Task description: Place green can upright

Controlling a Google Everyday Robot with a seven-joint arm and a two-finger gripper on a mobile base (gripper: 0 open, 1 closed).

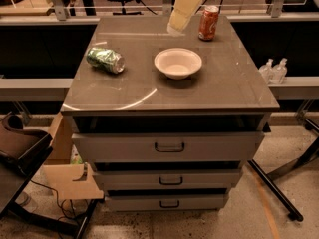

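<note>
The green can (pixel 104 59) lies on its side on the left part of the grey cabinet top (pixel 224 83), its silver end facing right and forward. My pale yellow gripper hangs over the back of the top. It is behind the white bowl (pixel 178 62) and just left of the upright orange-red can (pixel 208 22). It is well to the right of and behind the green can and does not touch it.
The top belongs to a cabinet with three drawers (pixel 169 147). Two clear bottles (pixel 273 69) stand on a ledge at the right. A cardboard box (pixel 65 158) and a dark chair (pixel 20 148) are at the lower left. A railing runs behind.
</note>
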